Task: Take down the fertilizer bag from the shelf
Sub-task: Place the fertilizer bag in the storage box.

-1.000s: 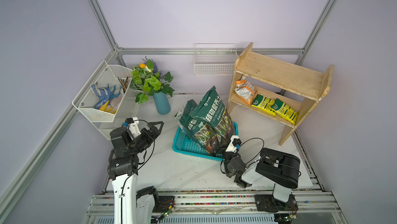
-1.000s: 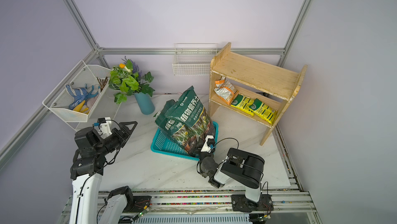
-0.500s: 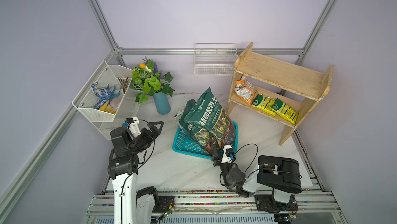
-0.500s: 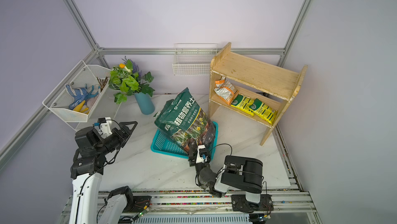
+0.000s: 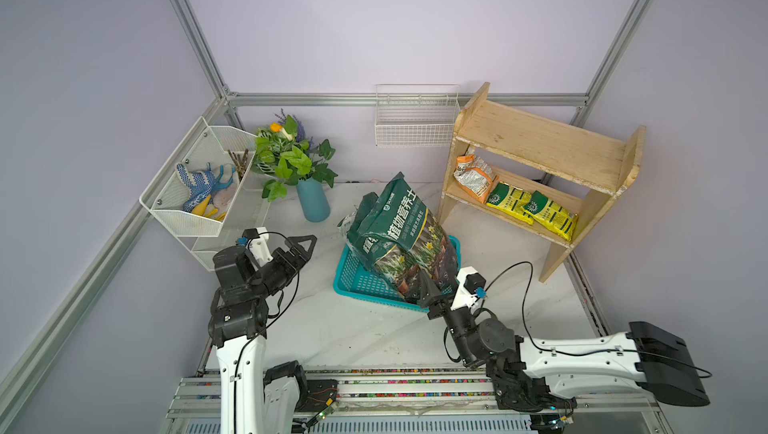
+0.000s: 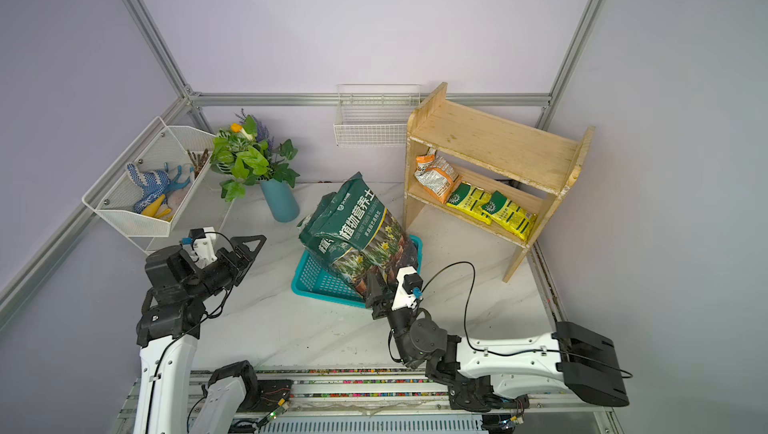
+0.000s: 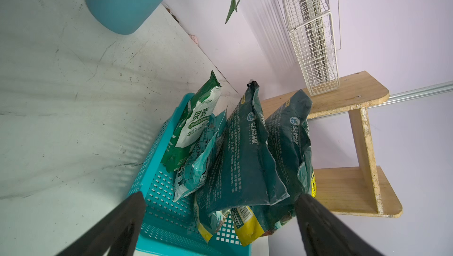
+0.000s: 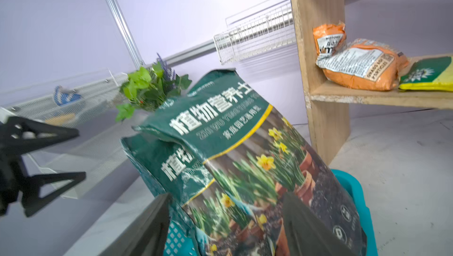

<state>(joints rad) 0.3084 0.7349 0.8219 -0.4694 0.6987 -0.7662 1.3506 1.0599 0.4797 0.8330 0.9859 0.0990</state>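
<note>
i count two dark green plastic bags (image 7: 245,149) (image 7: 291,139), two yellow-green packets (image 5: 509,202) (image 5: 550,214), one orange bag (image 5: 473,178), two white wire baskets (image 5: 415,134) (image 5: 187,219), one pale wooden shelf (image 5: 540,140).

Even, bright light; blurred wrist view

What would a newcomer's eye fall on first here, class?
Tall dark green bags leaning in the teal basket at mid-table dominate. The pale wooden shelf by the back wall holds an orange bag and two yellow packets on its lower tier. The right gripper, open, faces the dark green bags.
</note>
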